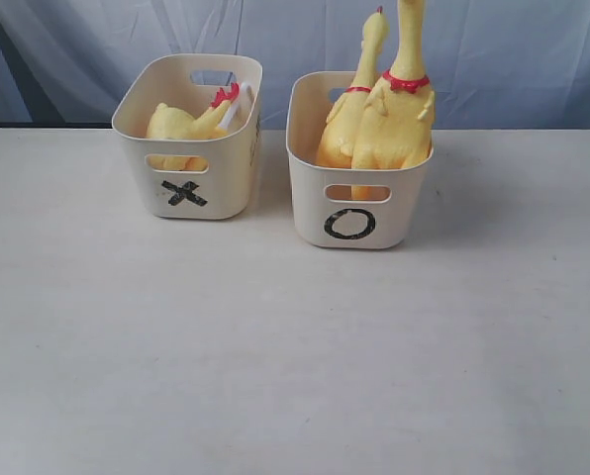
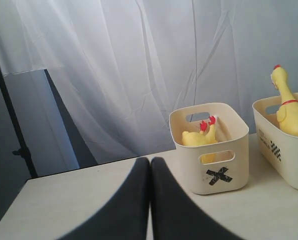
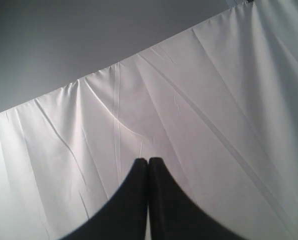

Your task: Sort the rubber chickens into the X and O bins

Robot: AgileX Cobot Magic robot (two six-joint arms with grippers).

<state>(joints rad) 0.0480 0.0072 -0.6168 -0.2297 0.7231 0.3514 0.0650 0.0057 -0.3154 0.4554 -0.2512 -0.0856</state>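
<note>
The X bin point(image 1: 198, 188) stands at the back left of the table and holds small yellow rubber chickens point(image 1: 181, 124) with red combs. To its right the O bin point(image 1: 354, 213) holds two tall chickens point(image 1: 394, 114) whose necks rise above its rim. In the left wrist view the X bin point(image 2: 219, 160) and its small chicken point(image 2: 199, 137) lie ahead, the O bin point(image 2: 284, 150) beside it. My left gripper point(image 2: 150, 161) is shut and holds nothing. My right gripper point(image 3: 148, 161) is shut, empty, and faces only the white curtain. Neither gripper appears in the exterior view.
A white table point(image 1: 275, 356) stretches in front of the bins. A white curtain point(image 1: 305, 40) hangs behind them. In the left wrist view a dark panel point(image 2: 19, 150) stands past the table's far edge.
</note>
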